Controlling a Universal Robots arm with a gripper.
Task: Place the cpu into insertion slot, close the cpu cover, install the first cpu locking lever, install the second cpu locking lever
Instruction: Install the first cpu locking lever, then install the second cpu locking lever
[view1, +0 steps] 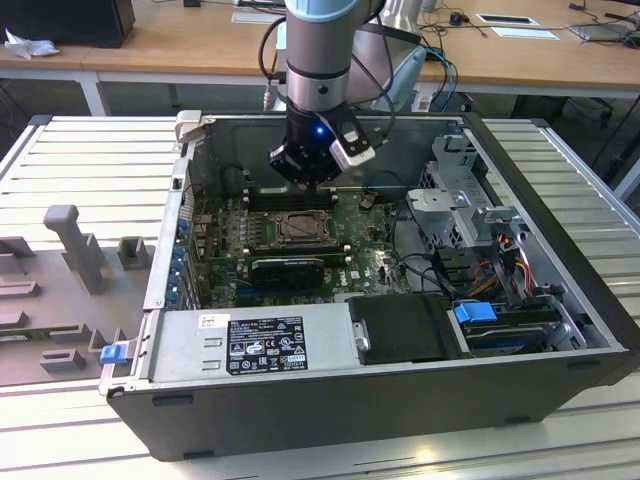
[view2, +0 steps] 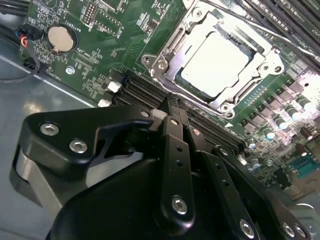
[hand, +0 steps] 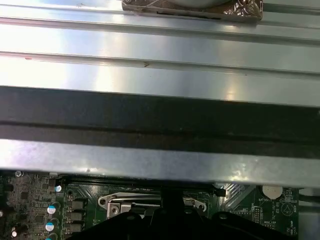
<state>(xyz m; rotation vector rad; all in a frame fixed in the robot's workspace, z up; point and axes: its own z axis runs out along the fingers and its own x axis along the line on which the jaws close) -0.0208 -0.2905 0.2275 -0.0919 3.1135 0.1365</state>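
The black tool (view2: 172, 107) has its fingers closed together, holding nothing, just above the pale silver-grey square cpu (view2: 216, 62), which lies under the thin silver metal cpu cover (view2: 176, 37)

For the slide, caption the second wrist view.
Gripper poised beside the socket, chip seated under the closed metal cover.

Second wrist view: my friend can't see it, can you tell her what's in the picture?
A pale silver square chip sits in its socket on a green circuit board, framed by a shiny metal cover plate. The robot's black hand hangs close in front, fingers together.
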